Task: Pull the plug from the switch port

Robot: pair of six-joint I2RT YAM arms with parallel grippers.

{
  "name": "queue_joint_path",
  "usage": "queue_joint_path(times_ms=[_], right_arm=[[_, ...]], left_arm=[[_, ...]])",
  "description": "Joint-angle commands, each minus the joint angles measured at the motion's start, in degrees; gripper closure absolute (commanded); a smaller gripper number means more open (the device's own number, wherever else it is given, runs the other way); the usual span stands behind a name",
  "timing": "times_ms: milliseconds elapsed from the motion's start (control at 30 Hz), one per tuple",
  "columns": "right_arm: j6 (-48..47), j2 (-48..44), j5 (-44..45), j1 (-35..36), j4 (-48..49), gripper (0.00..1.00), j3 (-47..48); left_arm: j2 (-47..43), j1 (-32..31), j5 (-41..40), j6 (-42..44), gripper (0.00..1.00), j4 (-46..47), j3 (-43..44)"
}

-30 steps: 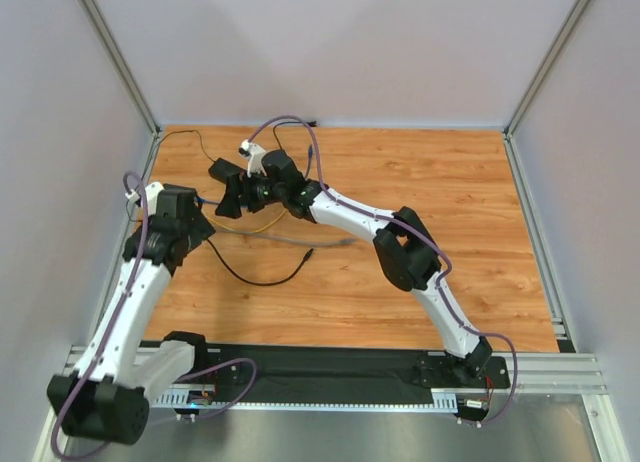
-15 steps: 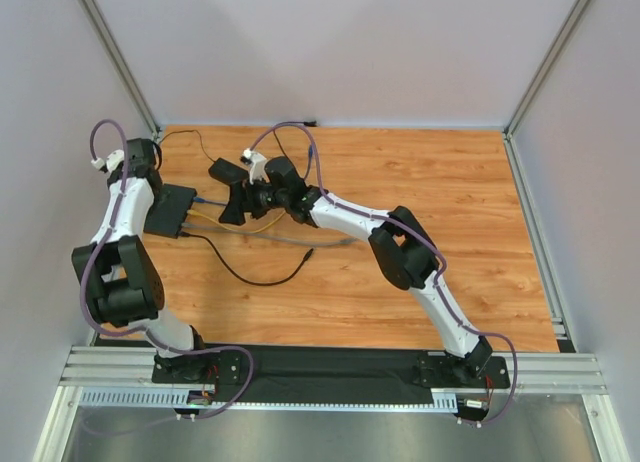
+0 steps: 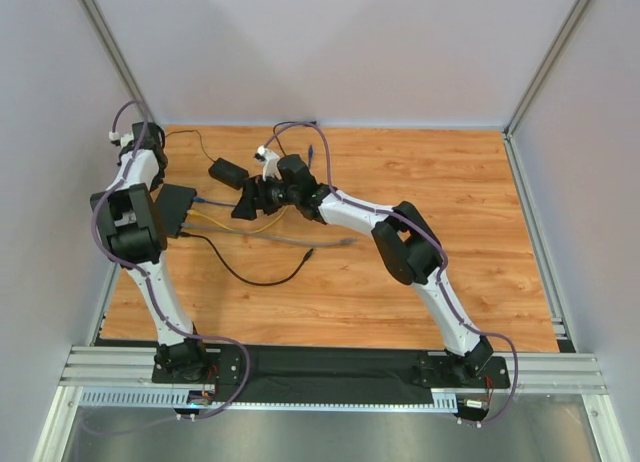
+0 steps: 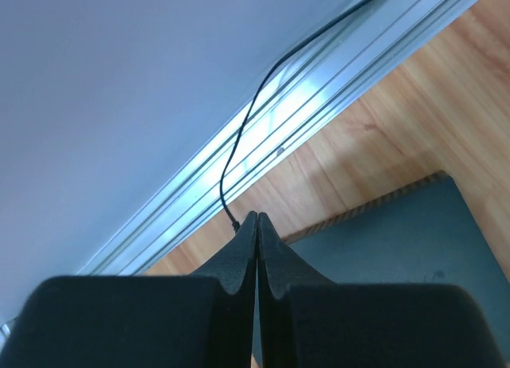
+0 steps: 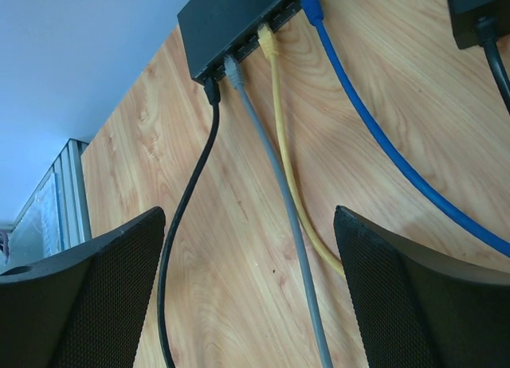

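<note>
Here, right gripper [image 5: 251, 304] spread wide over four cables [image 5: 275, 173] (black, grey, yellow, blue) plugged into the switch [image 5: 227, 17], left gripper [image 4: 256, 225] pressed together, empty.

I'm seeing the wood-grain bench [image 3: 450, 232], orange-brown, under soft even light. Pale lilac-grey panels box it in: back wall [image 3: 330, 42], left wall [image 3: 40, 132], right wall [image 3: 600, 182]. Alu posts [image 3: 115, 57] stand at both back corners, w/ an alu rail [image 3: 550, 367] along the near edge. On left wrist cam, the silver edge channel [image 4: 319, 121] is catching glare.
</note>
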Motion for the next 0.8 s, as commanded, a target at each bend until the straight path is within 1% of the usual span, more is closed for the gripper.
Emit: queue_joint_path(times_ms=[0,33,67,100,167,300,400,533,633,700,733,767], right_arm=[[0.37,0.36,-1.83,0.56,1.87,0.12,3.56],[0.03,0.62,-1.83,0.56,1.43,0.12,4.09],[-0.07,0.62,-1.75,0.56,0.64,0.12,4.35],[-0.07,0.8,-1.66,0.64,0.29,0.12,4.79],[-0.07,1.06,-1.74,0.56,-0.42,0.12,5.23],[0.55,1.33,-2.18,0.91,-0.51,0.12,5.5],[0.2,1.07,-2.36,1.26,-0.95,0.12,5.24],[0.02,-0.34,-2.54,1.44,-0.77,0.12,3.39],[0.37,-0.61,-2.71,1.52,-1.3,0.12,3.3],[0.99,-0.78,-2.45,1.61,-1.91,0.12,3.47],[1.25,-0.78,-2.54,1.96,-2.09,0.12,3.56],[1.43,-0.78,-2.88,2.14,-2.53,0.12,3.74]], left_arm=[[4.93,1.19,1.79,3.01,1.0,-5.13,6.78],[6.43,1.54,3.1,2.22,1.0,-6.81,10.28],[9.14,1.89,2.33,1.17,1.0,-11.18,12.14],[10.21,2.24,2.06,-0.32,1.0,-13.05,13.82],[10.92,2.51,6.26,-0.34,1.0,-13.07,14.27],[11.63,2.68,9.7,-1.56,1.0,-16.05,14.63],[10.66,2.68,12.07,-2.79,1.0,-16.24,12.61],[7.94,2.68,16.2,-3.85,1.0,-14.74,6.56],[6.0,2.6,20.85,-5.25,1.0,-13.6,2.6],[4.16,2.6,21.92,-6.13,1.0,-14.03,0.57],[3.29,2.68,22.62,-7.7,1.0,-13.95,-2.05],[0.67,2.68,23.32,-8.15,1.0,-13.43,-3.82]])
